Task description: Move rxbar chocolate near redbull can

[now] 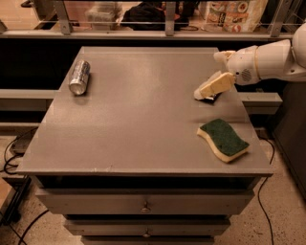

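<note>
The redbull can (79, 76) lies on its side at the far left of the grey table (138, 119). My gripper (203, 92) comes in from the right on a white arm and hangs low over the right side of the table, its cream fingers (215, 85) pointing down and left. The rxbar chocolate (212, 98) is almost wholly hidden under the fingers; only a dark sliver shows just below them. The fingers are open and do not hold it.
A green-and-yellow sponge (223, 139) lies near the table's front right corner. Drawers (143, 206) sit under the tabletop. A railing and shelves with packaged goods (234, 12) run behind the table. Cables lie on the floor at left.
</note>
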